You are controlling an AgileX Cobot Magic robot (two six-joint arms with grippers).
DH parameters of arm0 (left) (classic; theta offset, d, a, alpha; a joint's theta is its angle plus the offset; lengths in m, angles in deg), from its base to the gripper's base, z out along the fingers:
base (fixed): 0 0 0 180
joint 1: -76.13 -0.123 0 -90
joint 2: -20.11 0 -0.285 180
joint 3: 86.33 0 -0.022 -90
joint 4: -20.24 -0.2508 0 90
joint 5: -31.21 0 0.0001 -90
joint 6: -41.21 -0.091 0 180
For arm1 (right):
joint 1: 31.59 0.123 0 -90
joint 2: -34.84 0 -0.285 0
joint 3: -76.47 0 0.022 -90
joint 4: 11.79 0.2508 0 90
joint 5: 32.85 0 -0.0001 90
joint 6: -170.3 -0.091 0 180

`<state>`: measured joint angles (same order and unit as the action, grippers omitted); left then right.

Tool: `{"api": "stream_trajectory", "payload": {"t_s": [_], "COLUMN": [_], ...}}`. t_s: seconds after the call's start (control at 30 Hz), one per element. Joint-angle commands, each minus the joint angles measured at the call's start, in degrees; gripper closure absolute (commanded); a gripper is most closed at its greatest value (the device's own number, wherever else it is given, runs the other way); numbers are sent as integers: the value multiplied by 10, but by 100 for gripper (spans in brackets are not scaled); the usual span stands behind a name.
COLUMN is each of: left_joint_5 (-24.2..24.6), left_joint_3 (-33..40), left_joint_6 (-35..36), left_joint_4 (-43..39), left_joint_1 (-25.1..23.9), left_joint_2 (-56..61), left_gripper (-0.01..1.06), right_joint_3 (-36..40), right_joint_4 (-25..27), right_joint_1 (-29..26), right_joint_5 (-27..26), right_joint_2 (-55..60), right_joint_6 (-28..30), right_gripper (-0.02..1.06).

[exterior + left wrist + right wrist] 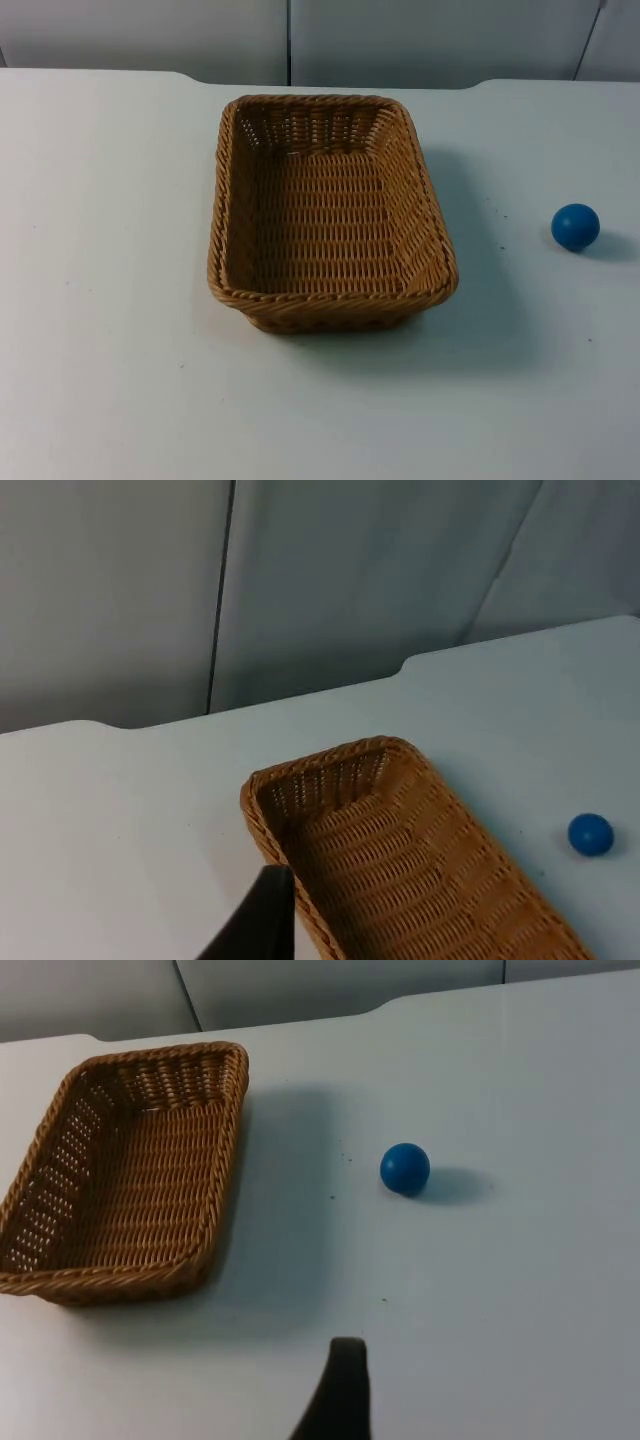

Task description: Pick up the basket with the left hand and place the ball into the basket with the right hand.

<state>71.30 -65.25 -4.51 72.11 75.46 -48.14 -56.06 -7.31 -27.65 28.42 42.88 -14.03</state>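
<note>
A rectangular woven brown basket (215, 232) sits empty at the middle of the white table, its long side running away from me. A small blue ball (575, 227) rests on the table well to the basket's right, apart from it. My left gripper (265, 920) hangs above the table beside the basket's rim (250, 800), with the ball (590, 834) beyond the basket. My right gripper (340, 1390) is held above bare table, short of the ball (405, 1169) and to the side of the basket (235, 1110). Neither gripper touches anything.
The grey partition wall (400, 40) closes the table's far edge just behind the basket. Bare white table (100, 300) stretches left of the basket, in front of it, and between basket and ball.
</note>
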Motion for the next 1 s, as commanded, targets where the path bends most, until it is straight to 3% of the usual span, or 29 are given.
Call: {"api": "stream_trajectory", "payload": {"t_s": [0.0, 0.1, 0.23, 0.33, 0.53, 0.67, 0.97], "left_joint_5": [-14, -37, -105, -174, -252, -302, -312], "left_joint_3": [-5, -5, -5, -5, -5, -9, -70], "left_joint_6": [-39, -55, -62, -24, 64, 94, 101], "left_joint_4": [26, 26, 26, 28, 30, 39, 80], "left_joint_1": [4, 12, 59, 108, 191, 216, 226], "left_joint_2": [-29, -87, -147, -201, -318, -379, -467], "left_gripper": [4, 4, 4, 4, 4, 4, 4], "right_joint_3": [2, 2, 2, 2, 2, 2, 2], "right_joint_4": [-4, -4, -4, -4, -4, -4, -4], "right_joint_1": [0, 0, 0, 0, 0, 0, 0], "right_joint_5": [-5, -5, -5, -5, -5, -5, -5], "right_joint_2": [-3, -3, -3, -3, -3, -3, -3], "right_joint_6": [-1, -1, -1, -1, -1, -1, -1], "right_gripper": [30, 30, 30, 30, 30, 30, 30]}}
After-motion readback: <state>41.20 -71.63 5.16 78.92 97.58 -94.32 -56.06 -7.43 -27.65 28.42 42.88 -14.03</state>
